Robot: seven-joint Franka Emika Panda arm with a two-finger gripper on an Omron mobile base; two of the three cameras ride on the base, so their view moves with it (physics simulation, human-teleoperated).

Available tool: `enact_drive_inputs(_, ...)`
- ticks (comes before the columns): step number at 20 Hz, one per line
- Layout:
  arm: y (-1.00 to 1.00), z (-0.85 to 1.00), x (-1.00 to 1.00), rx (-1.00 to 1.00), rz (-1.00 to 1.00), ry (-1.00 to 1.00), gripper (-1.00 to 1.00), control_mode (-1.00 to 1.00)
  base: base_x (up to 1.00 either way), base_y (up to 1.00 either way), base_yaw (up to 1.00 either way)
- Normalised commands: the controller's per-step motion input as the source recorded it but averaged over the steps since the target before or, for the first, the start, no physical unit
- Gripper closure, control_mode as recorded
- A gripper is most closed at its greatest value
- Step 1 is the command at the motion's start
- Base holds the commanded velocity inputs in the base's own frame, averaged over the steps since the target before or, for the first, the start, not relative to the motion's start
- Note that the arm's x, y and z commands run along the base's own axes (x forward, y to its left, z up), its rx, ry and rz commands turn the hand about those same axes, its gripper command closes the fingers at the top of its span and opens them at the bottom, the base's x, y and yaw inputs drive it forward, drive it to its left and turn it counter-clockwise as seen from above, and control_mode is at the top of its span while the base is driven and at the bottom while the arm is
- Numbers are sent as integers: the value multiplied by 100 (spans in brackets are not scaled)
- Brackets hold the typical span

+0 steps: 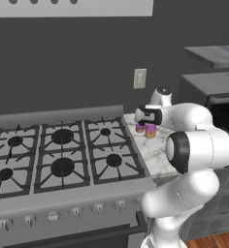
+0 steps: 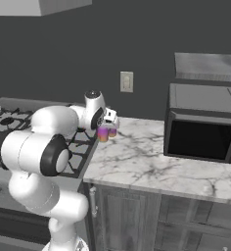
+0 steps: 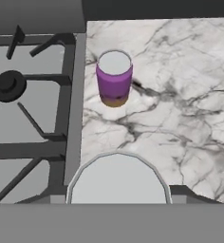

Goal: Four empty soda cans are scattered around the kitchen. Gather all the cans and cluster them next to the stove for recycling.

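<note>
Silver fills the low middle of the hand view — the round top of a soda can (image 3: 117, 179) sitting right under the hand, with a dark finger tip (image 3: 180, 191) showing at its right edge; the jaws stand on either side of this can and appear clamped on it, though the contact itself is hidden by the can's top. From the base cameras the gripper (image 2: 109, 128) hangs over the marble counter (image 2: 151, 162) just beside the stove (image 1: 63, 155), and two purple cans with orange bottoms stand upright under and beside it, close together but whether touching cannot be told; the one below the hand (image 1: 151, 131) has the second purple can (image 1: 140, 128) just behind it toward the wall. In the hand view that second can (image 3: 114, 78) stands free on the marble, near the stove's steel edge; black grates and a round burner (image 3: 8, 86) lie to its left. Farther out, a black-fronted microwave (image 2: 205, 128) sits on the counter well apart from the cans; a white wall outlet (image 2: 127, 81) is on the dark wall behind them.
</note>
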Motion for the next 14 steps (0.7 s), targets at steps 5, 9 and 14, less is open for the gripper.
enact_drive_inputs(5,0,-17,15,0,0,0,100,-100,0,0,0)
enact_drive_inputs(9,-4,-22,15,0,0,-1,100,-100,0,0,0)
enact_drive_inputs(14,-6,-22,22,0,0,-1,100,-100,0,0,0)
